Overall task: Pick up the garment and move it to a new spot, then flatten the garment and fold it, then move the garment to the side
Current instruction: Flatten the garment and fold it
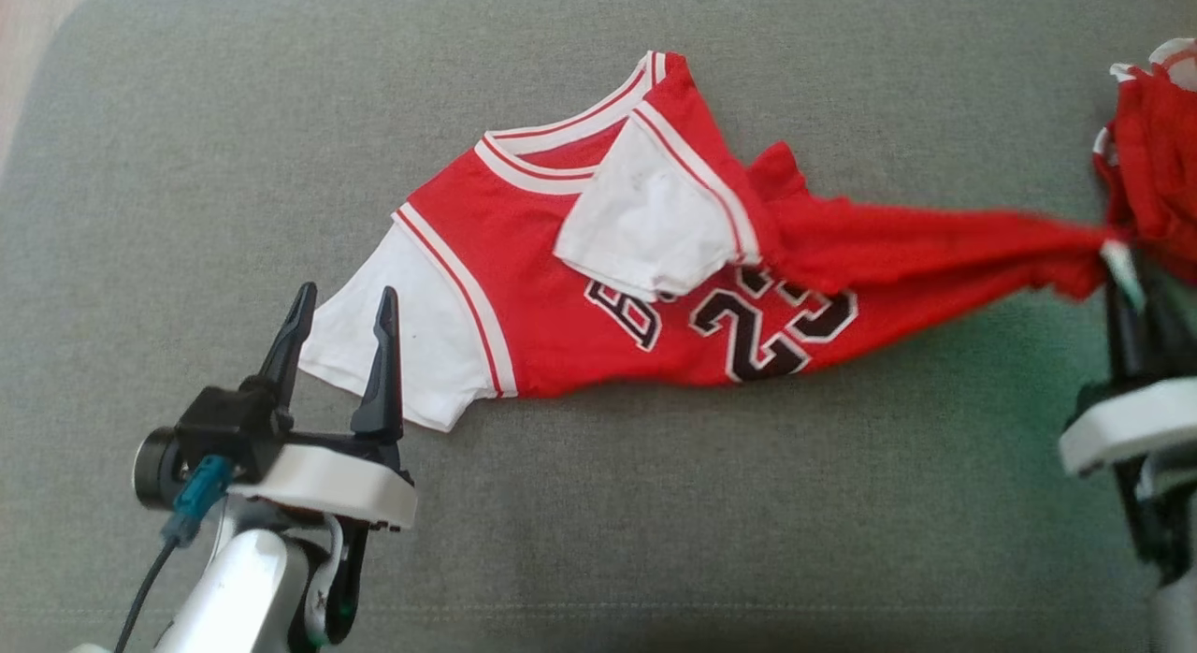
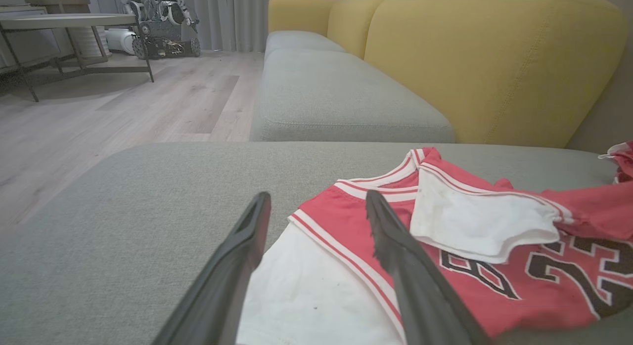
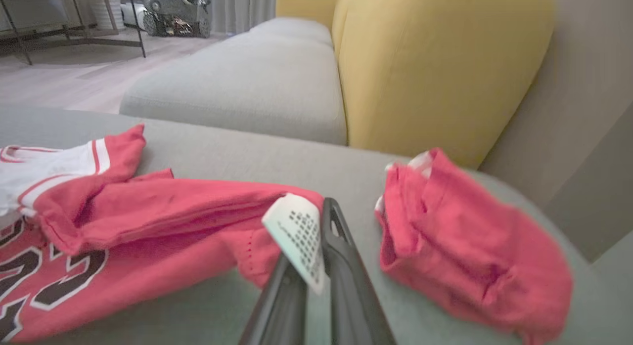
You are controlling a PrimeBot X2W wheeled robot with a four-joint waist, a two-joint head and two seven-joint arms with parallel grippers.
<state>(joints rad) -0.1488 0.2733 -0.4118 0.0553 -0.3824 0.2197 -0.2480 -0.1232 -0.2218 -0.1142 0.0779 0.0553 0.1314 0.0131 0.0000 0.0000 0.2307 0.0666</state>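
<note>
At the left, the left gripper (image 1: pixel 346 293) is held wide apart and empty, its fingers set astride the outer white sleeve (image 1: pixel 402 354); they hover clear of the cloth. The garment (image 1: pixel 561 288) lies print-up mid-cushion (image 1: pixel 655 503), with its other sleeve flopped over the chest and its hem stretched rightward in a narrow bunch. That hem corner, by the white tag (image 3: pixel 296 236), is clamped in the closed right gripper (image 1: pixel 1125 279), just beside the smaller red garment (image 1: pixel 1155 166). For a clean flattening, the sleeve should be pinned first and the pull kept low and away from that neighbour.
</note>
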